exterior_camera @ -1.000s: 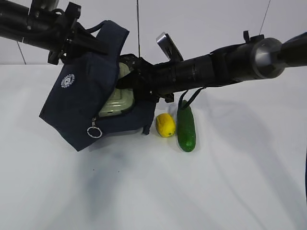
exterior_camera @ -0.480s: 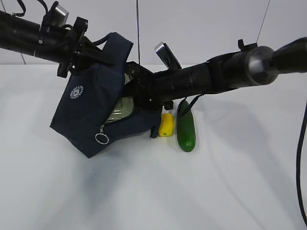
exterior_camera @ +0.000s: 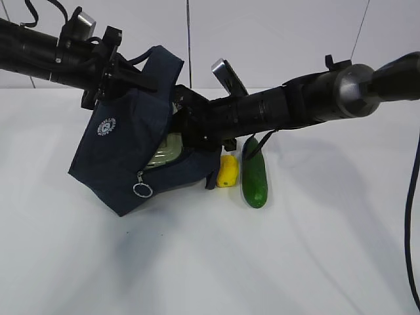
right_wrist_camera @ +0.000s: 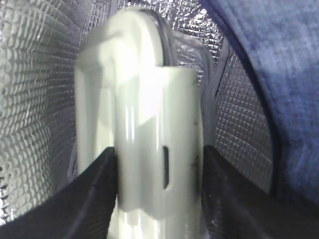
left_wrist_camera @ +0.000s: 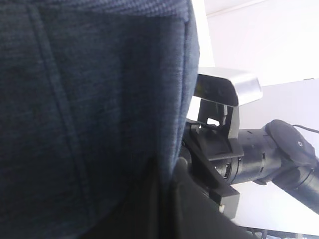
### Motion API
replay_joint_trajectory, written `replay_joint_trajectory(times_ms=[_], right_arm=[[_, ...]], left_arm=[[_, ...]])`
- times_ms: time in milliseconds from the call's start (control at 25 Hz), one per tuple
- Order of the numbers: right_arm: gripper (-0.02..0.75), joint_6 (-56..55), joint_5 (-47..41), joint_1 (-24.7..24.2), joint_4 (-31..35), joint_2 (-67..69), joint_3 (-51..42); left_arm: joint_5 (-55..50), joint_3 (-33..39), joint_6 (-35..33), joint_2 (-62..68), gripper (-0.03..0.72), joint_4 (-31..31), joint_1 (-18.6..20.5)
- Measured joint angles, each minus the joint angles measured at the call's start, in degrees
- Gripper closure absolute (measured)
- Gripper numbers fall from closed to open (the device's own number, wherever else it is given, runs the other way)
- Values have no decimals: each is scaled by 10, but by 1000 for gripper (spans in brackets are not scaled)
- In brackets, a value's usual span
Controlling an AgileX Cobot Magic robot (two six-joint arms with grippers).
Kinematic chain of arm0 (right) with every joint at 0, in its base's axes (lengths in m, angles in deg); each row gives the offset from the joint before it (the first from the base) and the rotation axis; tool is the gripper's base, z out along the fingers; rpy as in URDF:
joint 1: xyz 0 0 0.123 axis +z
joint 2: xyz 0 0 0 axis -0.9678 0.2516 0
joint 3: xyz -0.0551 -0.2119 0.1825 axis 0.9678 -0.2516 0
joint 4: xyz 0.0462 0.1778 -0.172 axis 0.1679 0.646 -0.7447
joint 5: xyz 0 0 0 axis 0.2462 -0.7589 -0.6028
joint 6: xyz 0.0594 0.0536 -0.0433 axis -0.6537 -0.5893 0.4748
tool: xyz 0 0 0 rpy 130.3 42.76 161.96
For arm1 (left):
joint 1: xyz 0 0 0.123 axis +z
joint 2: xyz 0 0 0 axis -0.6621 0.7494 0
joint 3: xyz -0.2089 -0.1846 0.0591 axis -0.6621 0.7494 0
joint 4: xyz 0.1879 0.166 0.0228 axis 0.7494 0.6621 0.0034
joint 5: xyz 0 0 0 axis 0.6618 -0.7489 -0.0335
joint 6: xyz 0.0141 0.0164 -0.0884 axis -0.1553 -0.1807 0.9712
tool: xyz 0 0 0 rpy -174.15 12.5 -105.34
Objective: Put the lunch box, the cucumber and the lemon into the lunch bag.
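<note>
Lunch box (right_wrist_camera: 149,144): you see it edge-on in the right wrist view, pale sage-green, sitting inside the silver quilted lining of the bag. In the exterior view only a pale green patch (exterior_camera: 167,147) of it shows through the bag's open mouth.

Right gripper (right_wrist_camera: 157,194): your two dark fingers (right_wrist_camera: 94,194) stand on either side of the lunch box, pressing its sides, so you are pinching the box about half spread. In the exterior view the fingertips are buried in the bag's opening and cannot be made out.

Lunch bag (exterior_camera: 125,151): dark navy, lifted and tilted, its mouth turned toward your right arm, its lower corner near the table. You can pick out the white round logo (exterior_camera: 105,126) on its side and the silver ring pull (exterior_camera: 142,190) hanging at the lower edge.

Left gripper (exterior_camera: 134,75): pressed together on the fabric at the top of the bag, holding it up. In the left wrist view navy fabric (left_wrist_camera: 89,114) fills most of your picture, and the fingers themselves are hidden.

Lemon (exterior_camera: 227,171): yellow, lying on the table just beside the bag's right corner, partly behind it.

Cucumber (exterior_camera: 254,174): dark green, lying on the table just right of the lemon, under your right arm.

Table (exterior_camera: 295,249): white.
</note>
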Motion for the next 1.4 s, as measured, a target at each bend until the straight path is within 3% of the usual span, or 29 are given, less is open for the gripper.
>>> replay_joint_trajectory(times_ms=[880, 1400], right_arm=[[292, -5, -59, 0, 4, 0, 5], [297, -5, -135, -17, -20, 0, 18]], left_arm=[[-6, 0, 0, 1, 697, -3, 0], [-62, 0, 0, 1, 697, -5, 45]])
